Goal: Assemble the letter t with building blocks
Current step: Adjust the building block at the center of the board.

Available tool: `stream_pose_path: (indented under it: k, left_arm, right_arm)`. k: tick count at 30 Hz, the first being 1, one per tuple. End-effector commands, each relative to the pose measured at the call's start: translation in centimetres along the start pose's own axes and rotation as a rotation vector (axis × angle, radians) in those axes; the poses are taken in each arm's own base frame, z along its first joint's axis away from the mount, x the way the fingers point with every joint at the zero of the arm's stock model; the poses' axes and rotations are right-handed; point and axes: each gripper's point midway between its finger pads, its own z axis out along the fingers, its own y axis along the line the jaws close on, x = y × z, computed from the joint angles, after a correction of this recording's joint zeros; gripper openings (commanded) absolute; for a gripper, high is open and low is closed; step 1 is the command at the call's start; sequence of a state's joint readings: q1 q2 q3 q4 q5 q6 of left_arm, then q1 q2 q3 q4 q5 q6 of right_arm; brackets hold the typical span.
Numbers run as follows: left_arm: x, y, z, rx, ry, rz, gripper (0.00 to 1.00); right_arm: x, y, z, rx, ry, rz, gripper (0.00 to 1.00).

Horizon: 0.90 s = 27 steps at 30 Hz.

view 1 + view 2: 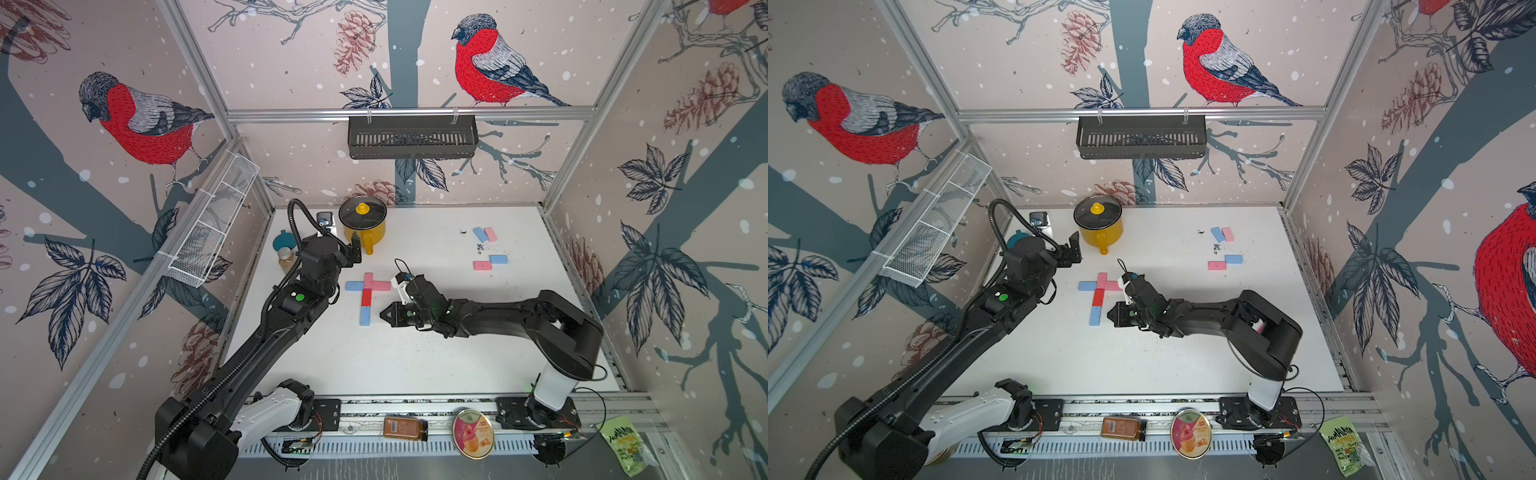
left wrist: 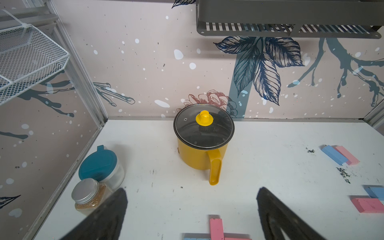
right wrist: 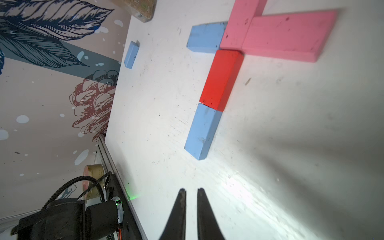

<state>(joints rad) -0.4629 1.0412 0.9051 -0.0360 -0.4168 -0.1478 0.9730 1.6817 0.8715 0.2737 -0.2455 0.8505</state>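
- Building blocks (image 1: 366,296) are laid as a t on the bench (image 1: 415,365).
- Left jaws are held wide, empty; right jaws barely parted, empty.
- The blue foot block (image 3: 202,131) could be nudged askew by the nearby right jaws.

Enclosure is walled w/ bullfinch-and-pinecone wallpaper (image 1: 137,120), framed by alu. profiles (image 1: 407,112). White tabletop (image 1: 436,353) is scuffed. Black slotted shelf (image 1: 411,137) is hung on back rail, white mesh basket (image 1: 216,216) on side wall.

Lab cell with aluminium frame (image 1: 407,113) and bird-print panels (image 1: 291,62).
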Motion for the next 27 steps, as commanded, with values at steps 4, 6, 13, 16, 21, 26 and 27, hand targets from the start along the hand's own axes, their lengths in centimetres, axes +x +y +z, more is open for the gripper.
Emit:
stream_pose_path:
  k: [4,6,13,16,21,26,27]
  left_arm:
    - [-2.5,-2.2,-1.8,0.163,-0.135,-0.013,0.97]
    - [-2.7,-3.2,-2.4,0.232,-0.163,-0.013,0.97]
    - [-3.6,-8.2,-4.6,0.529,-0.242,0.055,0.97]
    - [-4.9,-9.2,-5.2,0.585,-0.281,0.051,0.97]
    - [-6.8,-9.9,-5.2,0.606,-0.322,0.049,0.97]
    - [-7.4,-11.1,-4.1,0.636,-0.289,0.049,0.97]
    - [-7.1,-11.2,-3.8,0.638,-0.277,0.043,0.97]
  right_arm:
    - [-2.3,-2.5,-8.0,0.236,-0.151,-0.192,0.48]
    - [-3.2,-2.9,-11.6,0.293,-0.220,-0.242,0.67]
    - [-5.4,-7.4,-24.4,0.473,-0.511,-0.218,1.00]
    - [-5.7,-10.2,-28.8,0.568,-0.599,-0.129,1.00]
    - [-5.9,-13.7,-31.3,0.677,-0.600,0.034,1.00]
    - [-5.7,-17.1,-31.6,0.752,-0.544,0.161,1.00]
    - [-5.7,-17.8,-32.1,0.769,-0.557,0.199,1.00]
